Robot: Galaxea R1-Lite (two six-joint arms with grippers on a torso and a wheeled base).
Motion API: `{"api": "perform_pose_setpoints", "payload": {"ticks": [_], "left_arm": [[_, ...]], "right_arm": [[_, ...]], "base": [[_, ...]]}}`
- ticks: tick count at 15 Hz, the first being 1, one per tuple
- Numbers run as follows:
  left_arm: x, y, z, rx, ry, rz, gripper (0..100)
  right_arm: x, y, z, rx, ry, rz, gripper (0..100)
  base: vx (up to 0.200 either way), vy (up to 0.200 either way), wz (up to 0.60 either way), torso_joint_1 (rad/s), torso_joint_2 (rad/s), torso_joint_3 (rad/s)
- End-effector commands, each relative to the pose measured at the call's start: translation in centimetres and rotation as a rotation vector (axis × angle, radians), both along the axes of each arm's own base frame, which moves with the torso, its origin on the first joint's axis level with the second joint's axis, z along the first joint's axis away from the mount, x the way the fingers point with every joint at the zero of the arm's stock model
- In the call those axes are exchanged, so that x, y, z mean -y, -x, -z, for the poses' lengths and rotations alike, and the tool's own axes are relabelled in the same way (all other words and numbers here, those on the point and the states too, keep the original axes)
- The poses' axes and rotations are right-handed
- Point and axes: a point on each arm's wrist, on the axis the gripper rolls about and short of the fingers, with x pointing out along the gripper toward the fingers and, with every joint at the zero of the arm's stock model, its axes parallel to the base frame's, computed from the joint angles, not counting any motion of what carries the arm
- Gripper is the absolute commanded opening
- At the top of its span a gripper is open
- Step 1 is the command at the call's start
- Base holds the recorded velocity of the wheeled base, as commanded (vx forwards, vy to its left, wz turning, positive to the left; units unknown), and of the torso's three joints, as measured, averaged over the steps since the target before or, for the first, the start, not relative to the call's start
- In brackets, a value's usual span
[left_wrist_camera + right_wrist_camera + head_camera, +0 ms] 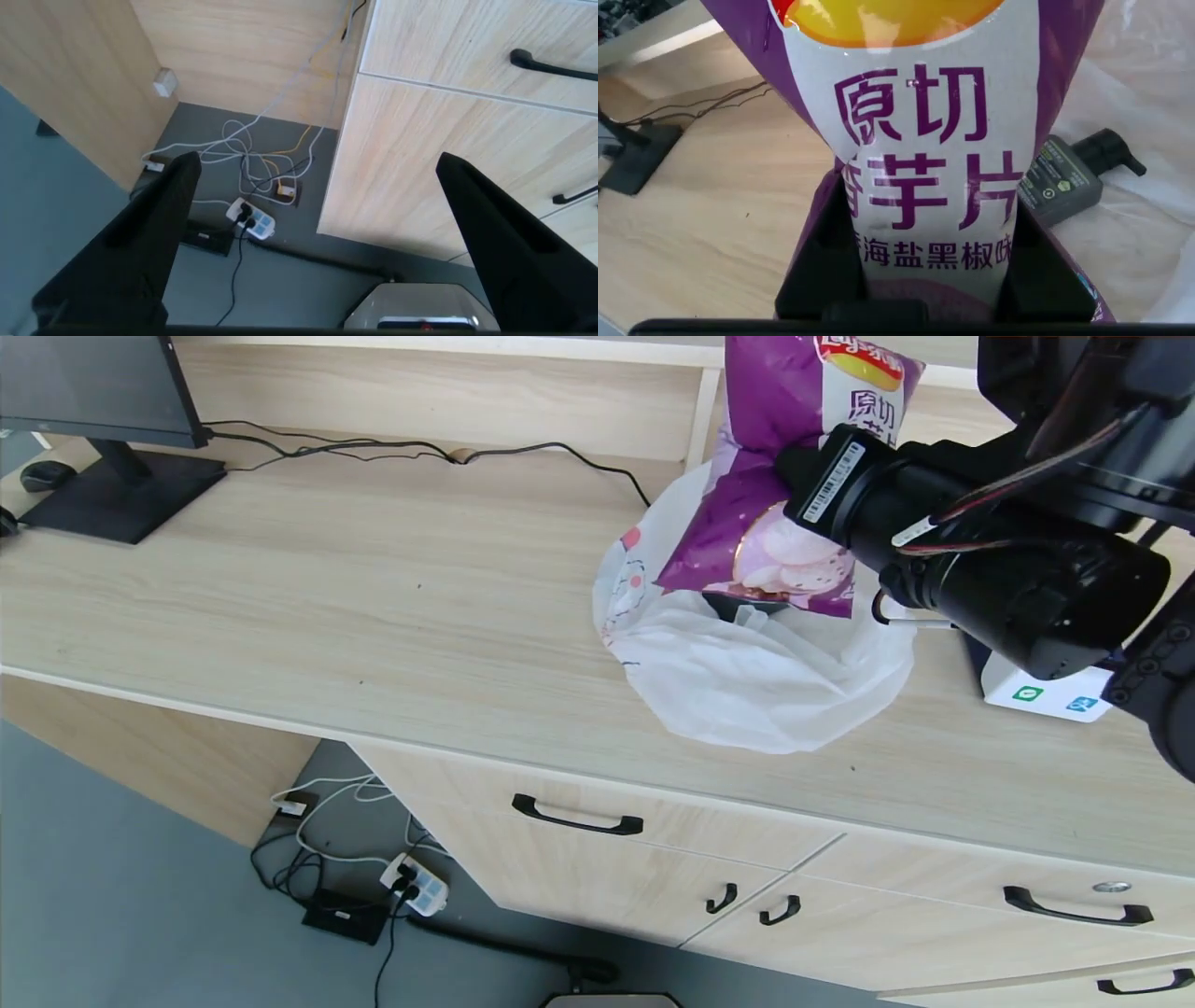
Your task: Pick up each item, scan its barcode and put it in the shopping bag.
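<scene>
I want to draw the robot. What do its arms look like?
The right arm is black and round like thick tubes, with a white barcode sticker and thin red cables. The left end effector has two black wedge-shaped fingers.

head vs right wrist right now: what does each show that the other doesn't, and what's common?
Head only: drawers, small white box, floor power strip.
Right wrist only: right gripper with fingers either side of the chip bag; a dark pump bottle on the shopping bag plastic, at best a dark scrap from the head.
Both: chip bag, shopping bag, wooden counter, monitor base.
</scene>
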Motion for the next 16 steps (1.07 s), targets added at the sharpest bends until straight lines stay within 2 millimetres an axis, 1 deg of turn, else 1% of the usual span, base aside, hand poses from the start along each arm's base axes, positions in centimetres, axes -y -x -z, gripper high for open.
{"api": "perform_pose_setpoints", "payload": {"ticks": [1, 6, 8, 10, 13, 16], "left_arm": [[0.0, 0.0, 0.0, -0.001, 0.000, 0.000, 100], [0.0, 0.0, 0.0, 0.001, 0.001, 0.000, 100], [0.0, 0.0, 0.0, 0.002, 0.001, 0.000, 100], [0.0, 0.0, 0.0, 0.001, 0.003, -0.002, 100], [0.0, 0.0, 0.0, 0.001, 0.006, 0.000, 100], [0.0, 0.0, 0.0, -0.002, 0.006, 0.000, 100]], "right_arm": [[-0.3, -2.4, 0.5, -0.012, -0.013, 0.051, 0], [-0.1, -3.8, 1.6, -0.059, -0.088, 0.076, 0], [0.1, -4.4, 1.8, -0.065, -0.108, 0.116, 0], [0.7, -5.2, 2.2, -0.074, -0.113, 0.145, 0], [0.6, -5.7, 2.8, -0.086, -0.107, 0.169, 0], [0.4, -5.7, 3.2, -0.097, -0.102, 0.168, 0]], "base": [[0.000, 0.000, 0.00, 0.000, 0.00, 0.000], [0.000, 0.000, 0.00, 0.000, 0.00, 0.000], [0.000, 0.000, 0.00, 0.000, 0.00, 0.000], [0.000, 0.000, 0.00, 0.000, 0.00, 0.000], [0.000, 0.000, 0.00, 0.000, 0.00, 0.000], [0.000, 0.000, 0.00, 0.000, 0.00, 0.000]]}}
